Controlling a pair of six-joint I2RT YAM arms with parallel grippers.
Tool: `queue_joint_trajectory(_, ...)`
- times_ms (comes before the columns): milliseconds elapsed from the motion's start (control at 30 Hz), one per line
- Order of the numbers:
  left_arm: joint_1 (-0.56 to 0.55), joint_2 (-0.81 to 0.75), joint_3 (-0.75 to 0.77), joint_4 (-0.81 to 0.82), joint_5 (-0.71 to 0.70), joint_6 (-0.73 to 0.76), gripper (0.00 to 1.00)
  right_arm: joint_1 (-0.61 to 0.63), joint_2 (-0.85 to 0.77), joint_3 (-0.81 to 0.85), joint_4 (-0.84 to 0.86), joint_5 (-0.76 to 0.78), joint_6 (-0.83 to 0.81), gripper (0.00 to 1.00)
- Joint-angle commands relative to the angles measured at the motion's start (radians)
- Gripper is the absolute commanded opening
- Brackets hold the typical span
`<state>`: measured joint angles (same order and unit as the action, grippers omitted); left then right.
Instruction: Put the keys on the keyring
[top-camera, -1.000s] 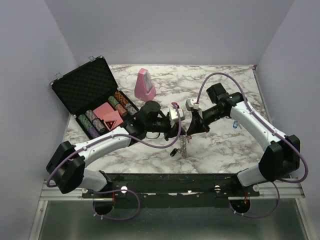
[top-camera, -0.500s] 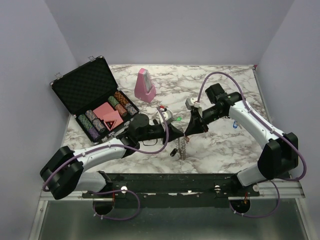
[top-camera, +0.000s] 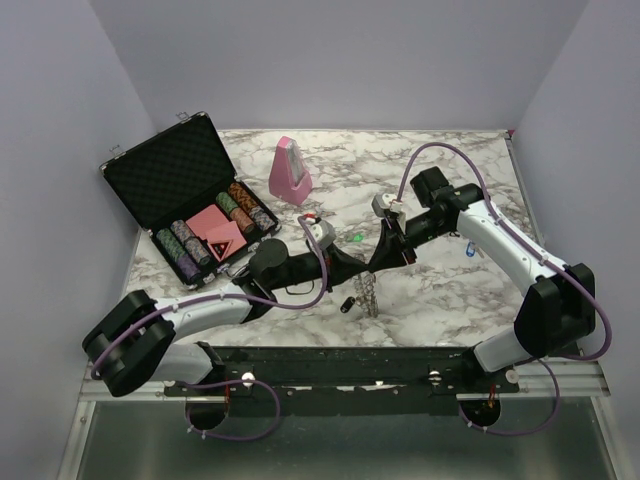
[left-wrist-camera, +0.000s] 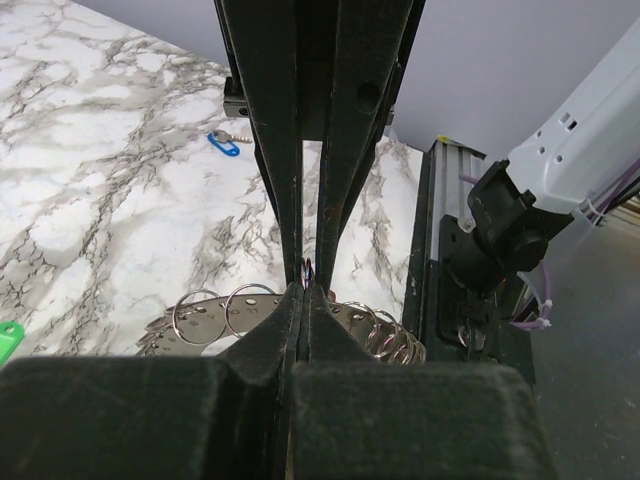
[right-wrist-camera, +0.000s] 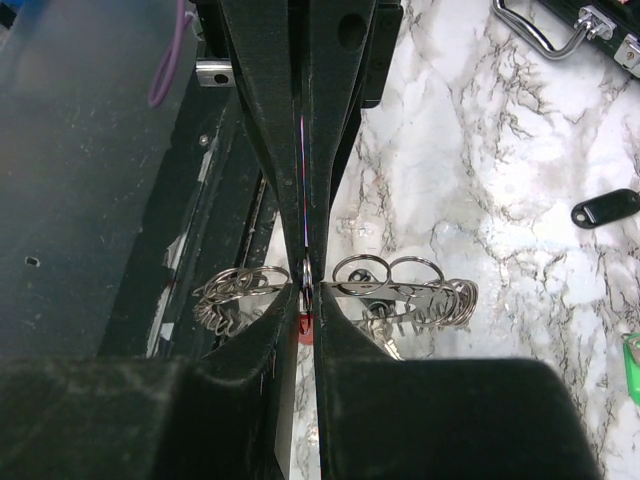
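Threading step: left gripper (left-wrist-camera: 305, 290) clamped the keyring (top-camera: 368, 293), which hung near bench (top-camera: 440, 290) front edge, right gripper (right-wrist-camera: 305, 288) a slit apart at its rim, grip unclear; next prob. needed fetching black-capped key (top-camera: 347, 304) beside it.

table (top-camera: 450, 290): white-grey marble | metronome (top-camera: 289, 168): pink | keyring (top-camera: 369, 293): silver | case (top-camera: 165, 168): black

Open black poker-chip case (top-camera: 165, 175) at back left, pink metronome (top-camera: 289, 172) upright near it, marble table (top-camera: 450, 295)
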<state>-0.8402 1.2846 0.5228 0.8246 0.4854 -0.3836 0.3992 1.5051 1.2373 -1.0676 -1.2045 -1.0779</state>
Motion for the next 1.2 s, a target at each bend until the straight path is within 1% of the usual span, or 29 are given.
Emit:
queue_joint_trajectory(0,-0.005,0.001,-0.015,0.189,-0.030,-0.038,0.00,0.004,0.012,0.014,-0.009,-0.049,0.012,0.18)
queue_joint_trajectory(133,-0.005,0.002,-0.047,0.244,-0.041,-0.055,0.00,0.001,0.012,0.019,-0.008,-0.061,0.019,0.18)
queue_joint_trajectory(200,-0.005,0.005,-0.055,0.264,-0.045,-0.064,0.00,0.001,0.010,0.019,-0.008,-0.064,0.022,0.16)
queue_joint_trajectory(333,-0.005,0.012,-0.063,0.278,-0.051,-0.069,0.00,0.001,0.012,0.021,-0.008,-0.070,0.026,0.10)
queue_joint_trajectory(367,-0.005,0.012,-0.063,0.280,-0.051,-0.069,0.00,0.001,0.014,0.019,-0.008,-0.073,0.026,0.05)
queue_joint_trajectory(433,-0.005,0.013,-0.061,0.275,-0.051,-0.066,0.00,0.001,0.010,0.021,-0.009,-0.073,0.024,0.01)
queue_joint_trajectory(600,-0.004,0.013,-0.063,0.266,-0.045,-0.067,0.00,0.001,0.010,0.022,-0.009,-0.053,0.016,0.00)
queue_joint_trajectory(633,0.000,0.012,-0.066,0.260,-0.045,-0.072,0.06,0.001,0.012,0.024,-0.011,-0.049,0.012,0.00)
queue_joint_trajectory(667,0.003,0.002,-0.069,0.252,-0.042,-0.072,0.19,0.001,0.012,0.024,-0.015,-0.041,0.007,0.00)
queue_joint_trajectory(700,0.009,-0.010,-0.075,0.243,-0.041,-0.066,0.36,0.001,0.012,0.025,-0.022,-0.035,0.003,0.00)
queue_joint_trajectory(733,0.016,-0.027,-0.081,0.222,-0.036,-0.060,0.48,0.001,0.010,0.027,-0.026,-0.029,-0.004,0.00)
queue_joint_trajectory(767,0.026,-0.054,-0.087,0.203,-0.028,-0.042,0.57,0.001,0.012,0.028,-0.029,-0.018,-0.008,0.00)
queue_joint_trajectory(833,0.041,-0.112,-0.093,0.135,-0.005,0.024,0.67,0.001,0.009,0.028,-0.031,-0.001,-0.014,0.00)
queue_joint_trajectory(900,0.055,-0.174,-0.066,-0.014,0.036,0.124,0.74,0.001,0.009,0.028,-0.040,0.011,-0.028,0.00)
queue_joint_trajectory(967,0.059,-0.211,0.000,-0.228,0.094,0.259,0.75,0.001,0.014,0.030,-0.051,0.025,-0.040,0.00)
queue_joint_trajectory(1033,0.061,-0.211,0.087,-0.435,0.143,0.375,0.75,0.001,0.012,0.033,-0.058,0.034,-0.050,0.00)
queue_joint_trajectory(1067,0.059,-0.199,0.126,-0.514,0.151,0.428,0.75,0.001,0.014,0.033,-0.060,0.036,-0.050,0.00)
queue_joint_trajectory(1167,0.062,-0.163,0.233,-0.692,0.179,0.520,0.75,0.001,0.012,0.031,-0.060,0.034,-0.051,0.00)
